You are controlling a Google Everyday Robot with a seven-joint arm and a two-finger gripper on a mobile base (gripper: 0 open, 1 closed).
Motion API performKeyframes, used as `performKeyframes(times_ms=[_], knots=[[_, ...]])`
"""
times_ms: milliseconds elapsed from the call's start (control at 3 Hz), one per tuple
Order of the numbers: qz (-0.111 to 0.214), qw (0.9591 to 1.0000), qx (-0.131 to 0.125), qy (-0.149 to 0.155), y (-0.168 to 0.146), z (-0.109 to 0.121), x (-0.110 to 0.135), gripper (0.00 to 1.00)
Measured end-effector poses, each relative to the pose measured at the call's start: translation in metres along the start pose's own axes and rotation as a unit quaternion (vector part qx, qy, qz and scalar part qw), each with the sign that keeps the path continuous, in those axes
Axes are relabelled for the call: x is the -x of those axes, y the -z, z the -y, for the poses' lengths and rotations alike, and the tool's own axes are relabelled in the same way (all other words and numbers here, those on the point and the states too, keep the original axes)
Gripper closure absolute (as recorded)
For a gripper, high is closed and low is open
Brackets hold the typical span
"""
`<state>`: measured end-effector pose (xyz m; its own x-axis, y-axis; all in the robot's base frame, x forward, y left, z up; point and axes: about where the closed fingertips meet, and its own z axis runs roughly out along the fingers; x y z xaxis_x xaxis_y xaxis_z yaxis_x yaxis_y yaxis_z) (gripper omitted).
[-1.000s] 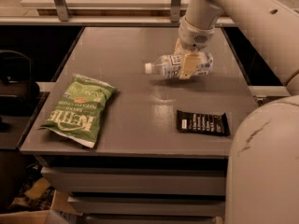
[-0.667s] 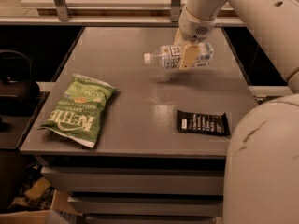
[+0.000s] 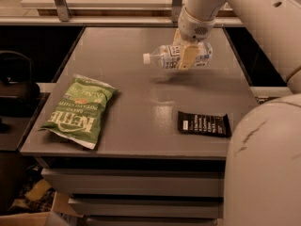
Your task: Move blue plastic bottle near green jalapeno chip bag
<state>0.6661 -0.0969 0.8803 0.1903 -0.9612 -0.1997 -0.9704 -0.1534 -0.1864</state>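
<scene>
Blue plastic bottle (image 3: 164,54) hangs on its side in the air over the far right part of the bench (image 3: 141,121), its white cap pointing left and its shadow lying on the grey top just beneath, so it does not touch the surface. The end effector (image 3: 184,62) is clamped on the bottle's middle from above. One pale finger (image 3: 186,55) crosses the front of the label and hides part of the print, while the other finger is partly hidden behind the bottle. The white arm (image 3: 202,8) rises from there and is cut off by the top edge. Well apart from the bottle, at the near left of the bench, the green jalapeno chip bag (image 3: 80,109) lies flat and crinkled, its white lettering upside down from this side and its lower corner reaching the bench's front edge. A flat black snack wrapper (image 3: 204,124) lies at the near right; its small white print cannot be read. The robot's rounded pale body (image 3: 263,164) fills the lower right and covers the bench's near right corner. Dark shapes left of the bench are too dim to make out.
</scene>
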Motion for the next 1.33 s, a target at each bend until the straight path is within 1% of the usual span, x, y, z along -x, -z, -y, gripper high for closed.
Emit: performKeyframes(times_ms=[333,667,1000,1333], knots=[[0.015,0.9990,-0.017,0.038,0.001,0.017,0.029,1.00],[0.034,0.9961,-0.027,0.077,0.000,0.033,0.066,1.00],[0.054,0.9921,-0.026,0.111,-0.008,0.039,0.103,1.00],[0.077,0.9879,-0.015,0.134,-0.025,0.039,0.143,1.00]])
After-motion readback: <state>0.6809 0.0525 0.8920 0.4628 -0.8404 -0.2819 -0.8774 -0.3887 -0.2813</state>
